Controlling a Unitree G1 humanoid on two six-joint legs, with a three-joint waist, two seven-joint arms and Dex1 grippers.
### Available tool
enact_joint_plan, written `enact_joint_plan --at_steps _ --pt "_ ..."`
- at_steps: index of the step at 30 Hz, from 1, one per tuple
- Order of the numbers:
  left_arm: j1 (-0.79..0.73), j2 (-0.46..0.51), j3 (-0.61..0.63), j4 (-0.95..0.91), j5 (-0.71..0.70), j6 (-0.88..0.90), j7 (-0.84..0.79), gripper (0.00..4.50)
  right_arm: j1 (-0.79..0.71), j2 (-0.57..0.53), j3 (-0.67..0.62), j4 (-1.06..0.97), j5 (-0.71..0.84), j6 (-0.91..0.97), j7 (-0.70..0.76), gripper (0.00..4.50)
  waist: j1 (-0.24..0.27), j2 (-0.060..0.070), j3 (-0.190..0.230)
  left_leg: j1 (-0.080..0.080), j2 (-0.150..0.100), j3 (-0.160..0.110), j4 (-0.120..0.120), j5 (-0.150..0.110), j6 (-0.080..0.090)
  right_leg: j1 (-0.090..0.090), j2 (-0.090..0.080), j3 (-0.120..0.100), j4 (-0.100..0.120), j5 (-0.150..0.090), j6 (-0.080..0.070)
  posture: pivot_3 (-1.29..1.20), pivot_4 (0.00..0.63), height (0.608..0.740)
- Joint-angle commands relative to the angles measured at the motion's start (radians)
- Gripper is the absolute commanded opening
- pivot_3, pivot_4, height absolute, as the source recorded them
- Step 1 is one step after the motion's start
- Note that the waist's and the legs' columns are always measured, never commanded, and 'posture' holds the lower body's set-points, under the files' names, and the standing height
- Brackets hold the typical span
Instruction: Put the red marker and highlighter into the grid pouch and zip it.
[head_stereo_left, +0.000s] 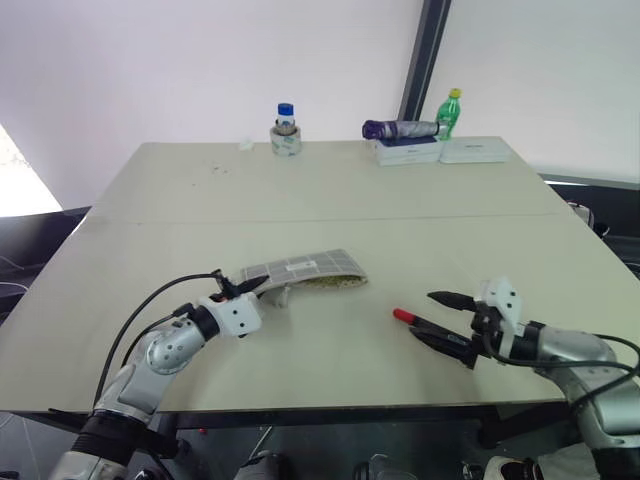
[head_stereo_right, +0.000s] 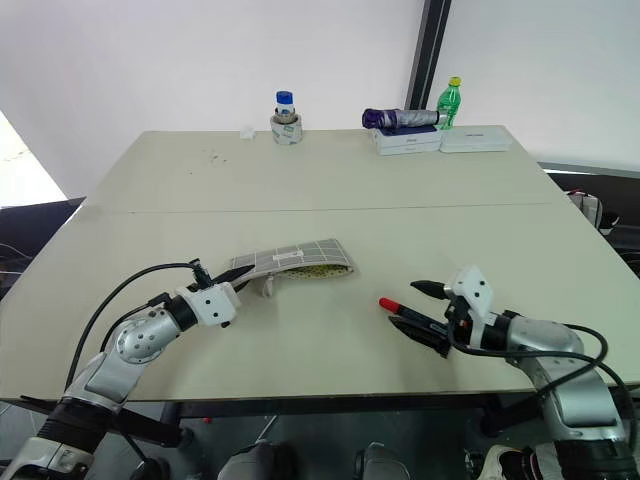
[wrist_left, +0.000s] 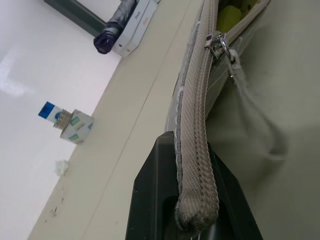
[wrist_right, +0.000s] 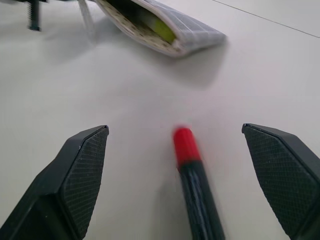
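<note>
Between wide-open right gripper (wrist_right: 175, 175) fingers: black red-capped marker (wrist_right: 192, 175); centre before closing. Left gripper (head_stereo_left: 243, 290) pinches grey grid fabric pouch (head_stereo_left: 305, 268), mouth open.

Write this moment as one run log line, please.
left gripper: shut on grid pouch end | highlighter: inside pouch | right gripper: open around red marker, on table | zip: open

— Behind the table (head_stereo_left: 330, 190)?
— Plain white wall (head_stereo_left: 200, 60), split by a dark upright post (head_stereo_left: 425, 60).
— Table itself?
— Pale beige, two panels joined by a seam across the middle.
— Light?
— Bright patch at the left edge (head_stereo_left: 20, 175). Dark floor beneath.
</note>
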Motion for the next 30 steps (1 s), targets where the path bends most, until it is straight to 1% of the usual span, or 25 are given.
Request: enact_joint_plan --at_steps 1,3,8,9,10,11,13,14,15,17,18,21,24,26,30 --pt "-0.023 0.002 0.006 0.004 -0.003 -0.029 0.012 0.00 0.025 -0.029 -0.027 0.048 -0.060 -0.095 -0.023 4.44 0.000 0.000 0.000 0.000 0.000 0.000 0.000 0.000 0.000 0.000 0.000 0.000 0.000 0.000 0.000 0.00 0.150 0.740" --pt "-0.029 0.000 0.003 0.010 -0.002 -0.033 0.011 0.00 0.034 -0.038 -0.011 0.070 -0.077 -0.123 -0.020 4.44 0.000 0.000 0.000 0.000 0.000 0.000 0.000 0.000 0.000 0.000 0.000 0.000 0.000 0.000 0.000 0.00 0.150 0.740" --pt "-0.042 0.001 -0.001 0.025 -0.002 -0.042 0.010 0.00 0.027 -0.046 0.027 0.134 -0.103 -0.085 -0.027 4.44 0.000 0.000 0.000 0.000 0.000 0.000 0.000 0.000 0.000 0.000 0.000 0.000 0.000 0.000 0.000 0.00 0.150 0.740" --pt "-0.042 0.001 -0.001 0.029 -0.002 -0.046 0.011 0.00 0.019 -0.041 0.030 0.147 -0.099 -0.079 -0.027 4.21 0.000 0.000 0.000 0.000 0.000 0.000 0.000 0.000 0.000 0.000 0.000 0.000 0.000 0.000 0.000 0.00 0.150 0.740" --pt "-0.040 0.002 0.000 0.032 -0.003 -0.050 0.012 0.00 0.014 -0.037 0.032 0.152 -0.093 -0.072 -0.027 3.91 0.000 0.000 0.000 0.000 0.000 0.000 0.000 0.000 0.000 0.000 0.000 0.000 0.000 0.000 0.000 0.00 0.150 0.740" --pt "-0.039 0.003 -0.001 0.031 -0.004 -0.052 0.010 0.00 0.012 -0.047 0.041 0.154 -0.096 -0.065 -0.018 3.72 0.000 0.000 0.000 0.000 0.000 0.000 0.000 0.000 0.000 0.000 0.000 0.000 0.000 0.000 0.000 0.00 0.150 0.740" --pt "-0.038 0.003 -0.005 0.027 -0.003 -0.054 0.005 0.00 0.004 -0.059 0.048 0.148 -0.077 -0.050 0.008 2.77 0.000 0.000 0.000 0.000 0.000 0.000 0.000 0.000 0.000 0.001 0.000 0.000 0.000 0.000 0.000 0.00 0.150 0.740" --pt "-0.037 0.002 -0.006 0.024 -0.002 -0.053 0.004 0.00 0.002 -0.065 0.050 0.141 -0.069 -0.044 0.022 2.18 0.000 0.000 0.000 0.000 0.000 0.000 0.000 0.000 0.000 0.001 0.000 0.000 0.000 0.000 0.000 0.00 0.150 0.740" --pt "-0.037 0.000 -0.006 0.023 -0.001 -0.052 0.005 0.00 -0.001 -0.067 0.051 0.131 -0.063 -0.042 0.031 1.75 0.001 0.000 0.000 0.000 0.000 0.000 0.001 0.000 0.000 0.001 0.000 0.000 0.000 0.000 0.000 0.00 0.150 0.740" --pt "-0.041 -0.002 -0.005 0.023 0.001 -0.049 0.008 0.00 -0.015 -0.063 0.061 0.097 -0.036 -0.009 0.044 0.65 0.001 0.000 0.000 0.000 0.000 0.000 0.001 0.000 0.000 0.001 0.000 0.000 0.000 0.000 0.000 0.00 0.150 0.740" --pt "-0.044 -0.003 -0.006 0.023 0.003 -0.047 0.008 0.00 -0.030 -0.056 0.074 0.061 -0.021 0.014 0.045 0.39 0.000 0.000 0.000 0.000 0.000 0.000 0.001 0.000 0.000 0.001 0.000 0.000 0.000 0.000 0.000 0.00 0.150 0.740" --pt "-0.050 -0.007 -0.009 0.026 0.007 -0.045 0.008 0.00 -0.086 -0.040 0.117 -0.046 0.020 0.078 0.041 0.40 -0.004 0.000 0.000 0.000 0.000 -0.001 0.000 0.000 0.000 0.000 0.000 0.000 0.000 0.000 0.000 0.00 0.150 0.740" --pt "-0.057 -0.013 -0.013 0.030 0.014 -0.043 0.009 0.00 -0.159 -0.024 0.168 -0.106 0.025 0.129 0.018 0.40 -0.003 0.000 0.000 0.000 0.000 -0.001 0.000 0.000 0.000 0.000 0.000 0.000 0.000 0.000 0.000 0.00 0.150 0.740" --pt "-0.061 -0.018 -0.015 0.030 0.017 -0.041 0.011 0.00 -0.201 -0.015 0.195 -0.113 0.011 0.149 -0.002 0.40 0.000 0.000 0.000 0.000 0.000 -0.001 0.000 0.000 0.000 0.000 0.000 0.000 0.000 0.000 0.000 0.00 0.150 0.740" --pt "-0.066 -0.028 -0.019 0.020 0.030 -0.036 0.018 0.00 -0.280 0.001 0.272 -0.040 -0.073 0.112 -0.032 0.40 0.005 0.000 0.000 -0.001 0.000 -0.001 0.002 0.000 0.000 0.000 0.000 0.000 0.000 0.000 0.000 0.00 0.150 0.740"
